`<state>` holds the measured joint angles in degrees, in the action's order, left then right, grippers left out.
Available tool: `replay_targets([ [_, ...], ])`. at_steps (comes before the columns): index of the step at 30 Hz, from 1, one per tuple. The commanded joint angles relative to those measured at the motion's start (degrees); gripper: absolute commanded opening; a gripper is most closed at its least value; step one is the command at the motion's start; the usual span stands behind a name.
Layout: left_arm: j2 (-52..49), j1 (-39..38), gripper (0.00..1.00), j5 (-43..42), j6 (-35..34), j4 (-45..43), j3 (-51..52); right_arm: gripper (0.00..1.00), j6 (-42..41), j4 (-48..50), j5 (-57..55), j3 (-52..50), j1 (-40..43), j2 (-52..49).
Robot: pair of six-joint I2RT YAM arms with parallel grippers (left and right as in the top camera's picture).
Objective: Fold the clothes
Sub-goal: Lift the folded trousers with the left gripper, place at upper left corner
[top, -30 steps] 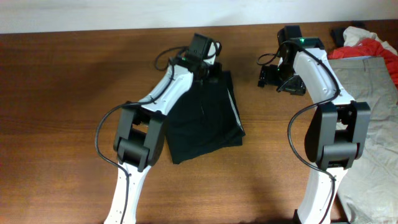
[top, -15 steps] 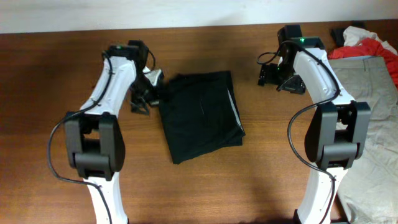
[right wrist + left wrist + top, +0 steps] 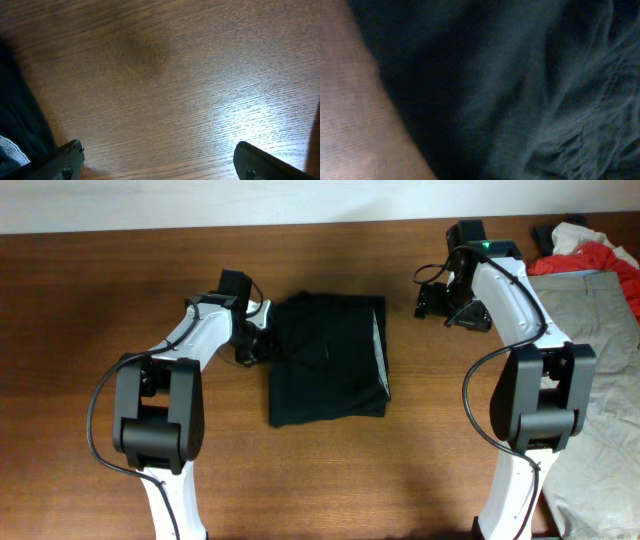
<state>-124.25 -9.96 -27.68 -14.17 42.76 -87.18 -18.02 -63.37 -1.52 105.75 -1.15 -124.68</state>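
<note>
A black garment (image 3: 325, 360) lies folded into a compact dark rectangle in the middle of the wooden table (image 3: 100, 300). My left gripper (image 3: 258, 340) is at its left edge, near the far corner. In the left wrist view black fabric (image 3: 520, 75) fills most of the frame and no fingers show. My right gripper (image 3: 432, 302) hovers over bare wood to the right of the garment; its fingers (image 3: 160, 160) are wide apart and empty, with the garment's edge (image 3: 20, 115) at the left.
Beige trousers (image 3: 600, 330) lie spread along the table's right side. A red piece (image 3: 610, 255) and a white piece (image 3: 570, 235) are bunched at the far right corner. The table's far edge meets a white wall.
My left arm swung from the garment's far edge out to the left, then came in against its left edge. The garment now lies squarer. The right arm has not moved.
</note>
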Motion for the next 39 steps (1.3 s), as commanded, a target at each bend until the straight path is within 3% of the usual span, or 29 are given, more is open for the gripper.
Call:
replay_targets([
  [1,-0.92,4.66,0.01,5.27,-7.56,-7.82,0.13,0.99,-0.50,-0.02,-0.66,0.85,0.37,0.57],
  [8,-0.92,32.74,0.01,15.91,-13.62,-21.64,0.13,0.99,-0.48,-0.02,-0.66,0.87,0.37,0.57],
  [12,-0.94,44.50,0.01,16.00,-13.62,-25.46,0.13,0.98,-0.50,-0.02,-0.66,0.87,0.37,0.57],
  [17,-4.17,44.13,0.01,16.15,-13.64,-30.32,0.15,0.99,-0.50,-0.02,-0.66,0.87,0.37,0.57],
  [23,-12.15,43.69,0.01,15.52,-13.68,-43.87,0.09,0.99,-0.50,-0.02,-0.63,0.87,0.37,0.57],
  [30,-12.15,38.16,0.01,18.78,-31.39,-45.00,0.09,0.99,-0.50,-0.02,-0.66,0.85,0.37,0.57],
  [36,-12.39,34.97,0.01,25.77,-31.21,-50.95,0.09,0.99,-0.50,-0.04,-0.66,0.85,0.37,0.57],
  [37,-12.94,34.97,0.01,25.79,-31.21,-51.93,0.09,0.99,-0.50,-0.02,-0.66,0.87,0.37,0.57],
  [39,-13.99,34.97,0.20,25.75,-29.97,-53.05,0.09,0.99,-0.50,-0.04,-0.66,0.85,0.37,0.57],
])
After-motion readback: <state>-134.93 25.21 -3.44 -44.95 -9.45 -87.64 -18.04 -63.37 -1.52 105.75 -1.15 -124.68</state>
